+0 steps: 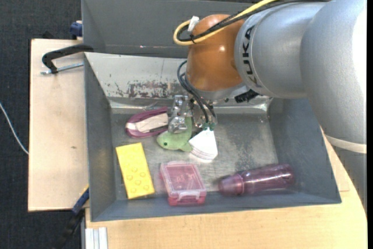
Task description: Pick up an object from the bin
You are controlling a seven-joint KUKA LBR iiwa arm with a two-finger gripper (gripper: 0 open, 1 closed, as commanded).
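Grey arm [303, 49] overhead; its gripper [189, 119] hangs just behind a small flat green toy [173, 141] mid-bin, beside a white ridged shell [204, 146]; open or clenched, cannot tell.

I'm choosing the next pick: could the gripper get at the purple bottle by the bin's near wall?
Probably yes. The purple bottle lies uncovered, apart from the pink box, though close to the bin wall; the gripper hangs over the green piece.

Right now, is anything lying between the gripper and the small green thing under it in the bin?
Nothing visible does. The gripper hangs right at the upper edge of the green thing. A white piece crowds its right side and a pink loop lies to its left.
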